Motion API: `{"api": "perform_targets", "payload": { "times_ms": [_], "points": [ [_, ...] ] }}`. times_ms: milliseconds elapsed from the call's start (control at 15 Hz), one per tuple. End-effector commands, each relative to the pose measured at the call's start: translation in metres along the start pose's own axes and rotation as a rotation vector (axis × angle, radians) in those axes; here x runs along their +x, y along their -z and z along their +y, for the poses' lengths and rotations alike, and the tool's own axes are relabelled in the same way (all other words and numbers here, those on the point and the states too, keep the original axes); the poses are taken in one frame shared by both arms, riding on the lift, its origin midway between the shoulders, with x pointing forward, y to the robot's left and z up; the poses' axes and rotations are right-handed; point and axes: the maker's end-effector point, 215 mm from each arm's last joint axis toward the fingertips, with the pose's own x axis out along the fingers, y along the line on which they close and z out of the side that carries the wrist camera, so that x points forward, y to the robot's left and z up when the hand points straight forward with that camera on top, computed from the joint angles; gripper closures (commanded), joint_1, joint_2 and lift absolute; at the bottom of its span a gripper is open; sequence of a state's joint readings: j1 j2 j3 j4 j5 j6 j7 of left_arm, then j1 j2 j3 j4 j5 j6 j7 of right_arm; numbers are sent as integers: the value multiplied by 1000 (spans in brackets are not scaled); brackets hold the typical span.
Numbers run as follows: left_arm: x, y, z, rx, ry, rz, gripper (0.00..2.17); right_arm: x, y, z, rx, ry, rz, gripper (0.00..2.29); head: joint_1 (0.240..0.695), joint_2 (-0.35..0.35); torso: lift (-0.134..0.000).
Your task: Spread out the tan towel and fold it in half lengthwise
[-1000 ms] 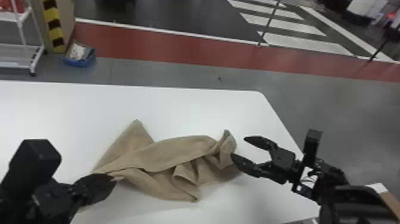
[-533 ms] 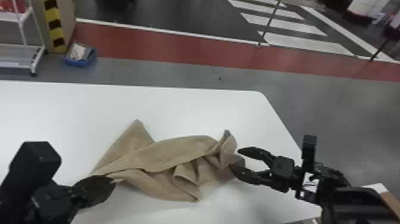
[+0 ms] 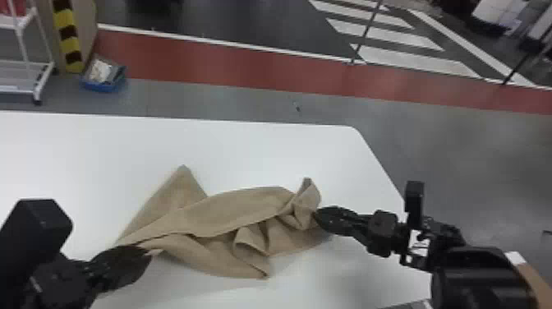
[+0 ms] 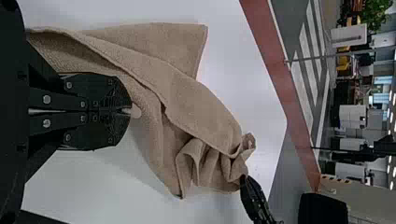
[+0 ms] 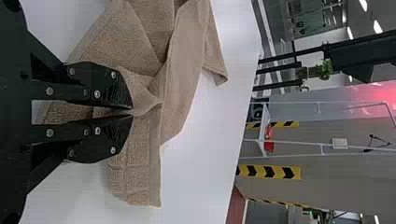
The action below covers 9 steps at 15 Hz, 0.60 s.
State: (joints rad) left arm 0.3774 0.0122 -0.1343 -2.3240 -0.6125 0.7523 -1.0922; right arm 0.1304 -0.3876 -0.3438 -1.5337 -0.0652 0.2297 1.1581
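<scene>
Right claw (image 3: 318, 213) low against tan towel (image 3: 242, 210)

The crumpled tan towel (image 3: 230, 209), low centre in the head view, is matt cloth with a rough pile; the flat white tabletop (image 3: 102, 156) looks smooth; round silvery screws (image 4: 46, 99), left in the left wrist view, look like shiny metal; the black cylindrical arm housing (image 3: 484, 279), lower right in the head view, looks glossy.

I count two hands (image 3: 318, 214), one towel (image 3: 230, 213), one table (image 3: 267, 152), one blue bin (image 3: 100, 86).
</scene>
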Motion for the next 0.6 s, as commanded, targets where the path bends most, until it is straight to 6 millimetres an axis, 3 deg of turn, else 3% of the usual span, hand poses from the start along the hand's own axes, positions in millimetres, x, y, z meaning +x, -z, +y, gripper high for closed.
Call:
{"api": "perform_targets", "payload": {
  "times_ms": [0, 67, 133, 400, 533],
  "points": [
    [-3, 1, 1, 4, -5, -2, 1673, 2, -3, -9, -5, 15, -7, 1808, 695, -348, -120],
    [-4, 2, 3, 2, -9, -1, 1673, 0, -10, -15, -1, 31, -30, 2057, 695, -349, -120],
    [-5, 2, 5, 3, -13, -4, 1673, -4, -16, -27, 5, 71, -50, 2159, 695, -348, -120],
    [-18, 0, 24, 28, -43, -16, 1673, -40, -54, -89, 71, 238, -139, 2159, 695, -350, -120],
    [-34, -8, 39, 56, -76, -36, 1673, -60, -56, -113, 114, 297, -129, 2159, 695, -350, -120]
  ]
}}
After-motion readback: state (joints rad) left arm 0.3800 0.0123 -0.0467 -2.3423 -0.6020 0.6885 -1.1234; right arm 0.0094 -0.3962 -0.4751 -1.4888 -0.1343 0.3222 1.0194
